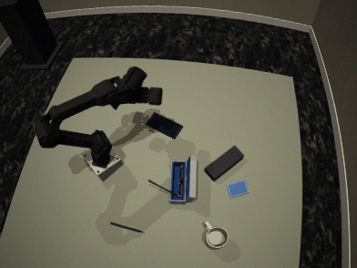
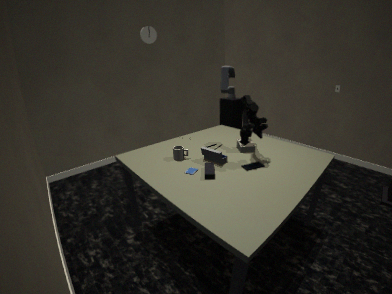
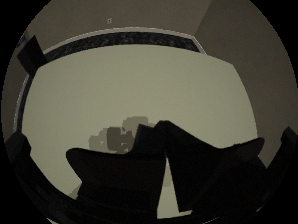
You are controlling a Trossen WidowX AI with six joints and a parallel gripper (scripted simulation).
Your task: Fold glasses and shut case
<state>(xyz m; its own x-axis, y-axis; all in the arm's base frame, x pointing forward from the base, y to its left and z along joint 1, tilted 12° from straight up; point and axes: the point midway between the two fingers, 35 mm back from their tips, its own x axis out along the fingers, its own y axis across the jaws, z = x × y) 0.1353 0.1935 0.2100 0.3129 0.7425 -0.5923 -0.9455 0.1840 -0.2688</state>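
Glasses (image 1: 181, 179) in open case (image 1: 192, 177), hand (image 1: 156, 95) closed empty

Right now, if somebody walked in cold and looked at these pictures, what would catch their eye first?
Probably the open glasses case with its bright blue lining near the table's middle, the glasses lying inside and one arm sticking out over the left edge. Next, the black robot arm folded over the table's left side, its claw shut on nothing, raised near a dark phone.

Plain office-like room, bare walls, wall clock (image 2: 148, 34), dark speckled carpet (image 2: 125, 235), water dispenser (image 2: 228, 80) in corner
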